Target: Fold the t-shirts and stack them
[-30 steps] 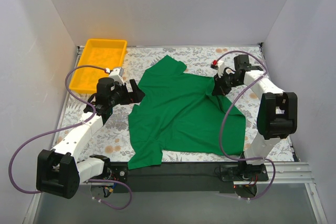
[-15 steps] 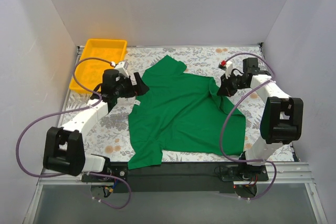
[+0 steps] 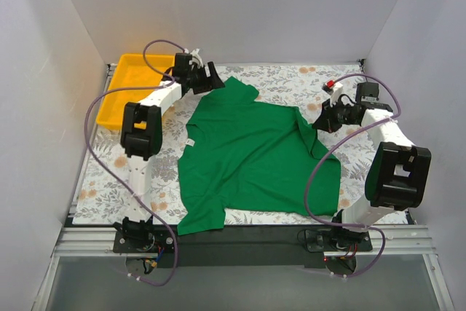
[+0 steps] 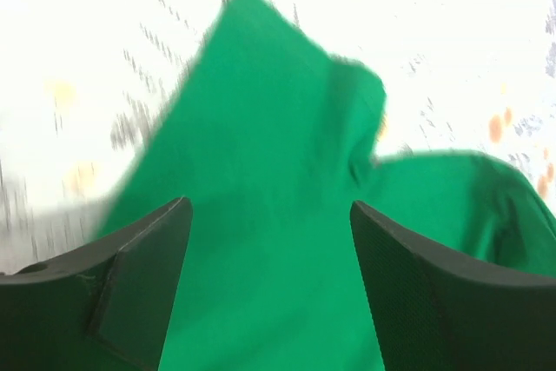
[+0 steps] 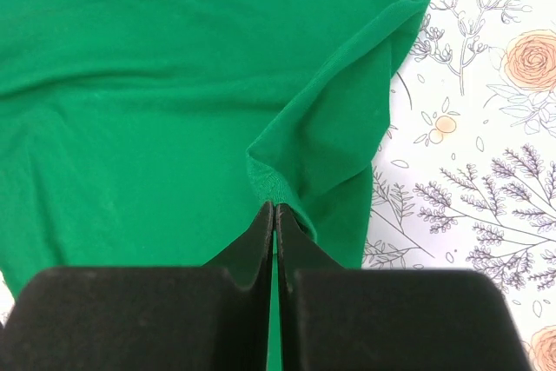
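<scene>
Moved: left gripper (image 3: 215,81) now over green t-shirt (image 3: 251,154) far sleeve, fingers spread; right gripper (image 5: 274,207) beside its right fold, fingers pressed together; cloth looks limp and light, so pinch hems.

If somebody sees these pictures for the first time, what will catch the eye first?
First, the bright green t-shirt, spread out and not yet folded across the middle of the flowered table. Next, the yellow tray in the far left corner. Then the two arms at the shirt's far edges: the left gripper with fingers open, the right gripper with fingers shut.
</scene>
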`<action>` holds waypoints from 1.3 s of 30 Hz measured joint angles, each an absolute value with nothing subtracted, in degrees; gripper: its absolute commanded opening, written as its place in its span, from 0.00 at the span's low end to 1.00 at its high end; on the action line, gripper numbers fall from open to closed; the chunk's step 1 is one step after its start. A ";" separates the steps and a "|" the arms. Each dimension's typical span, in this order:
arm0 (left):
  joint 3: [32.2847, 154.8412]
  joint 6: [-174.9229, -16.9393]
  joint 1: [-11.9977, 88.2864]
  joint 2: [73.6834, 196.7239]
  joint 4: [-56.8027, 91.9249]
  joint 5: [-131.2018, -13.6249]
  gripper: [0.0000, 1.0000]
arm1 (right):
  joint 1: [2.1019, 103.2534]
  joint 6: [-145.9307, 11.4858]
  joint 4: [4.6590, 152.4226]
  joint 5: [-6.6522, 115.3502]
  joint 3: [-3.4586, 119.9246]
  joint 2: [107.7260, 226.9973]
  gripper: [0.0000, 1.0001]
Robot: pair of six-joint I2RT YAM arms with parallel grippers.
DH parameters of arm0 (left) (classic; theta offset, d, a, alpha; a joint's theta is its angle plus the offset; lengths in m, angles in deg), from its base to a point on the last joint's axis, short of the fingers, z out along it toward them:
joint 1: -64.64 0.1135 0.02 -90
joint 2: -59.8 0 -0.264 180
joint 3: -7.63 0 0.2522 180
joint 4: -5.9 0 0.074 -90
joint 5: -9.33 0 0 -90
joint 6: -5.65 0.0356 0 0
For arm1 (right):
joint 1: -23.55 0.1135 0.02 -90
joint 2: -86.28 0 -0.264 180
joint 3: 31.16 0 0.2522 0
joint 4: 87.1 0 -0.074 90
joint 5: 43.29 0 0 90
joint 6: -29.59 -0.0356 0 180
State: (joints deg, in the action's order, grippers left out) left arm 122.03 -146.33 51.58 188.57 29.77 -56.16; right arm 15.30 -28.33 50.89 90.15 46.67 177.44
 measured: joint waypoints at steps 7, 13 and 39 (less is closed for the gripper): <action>143.67 -145.76 51.87 205.90 36.64 -56.49 0.71 | 14.43 -29.16 51.00 91.88 46.45 177.44 0.01; 145.20 -145.65 52.15 206.05 39.48 -60.27 0.63 | 13.44 -29.60 51.04 93.10 46.45 177.44 0.01; 128.20 -142.85 52.04 195.10 46.69 -61.82 0.00 | 10.67 -30.43 51.04 96.42 46.43 177.46 0.01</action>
State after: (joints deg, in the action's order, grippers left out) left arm 128.20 -142.85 52.04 195.10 46.69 -61.82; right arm 10.67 -30.43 51.04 96.42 46.43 177.46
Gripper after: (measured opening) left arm 0.009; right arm 0.021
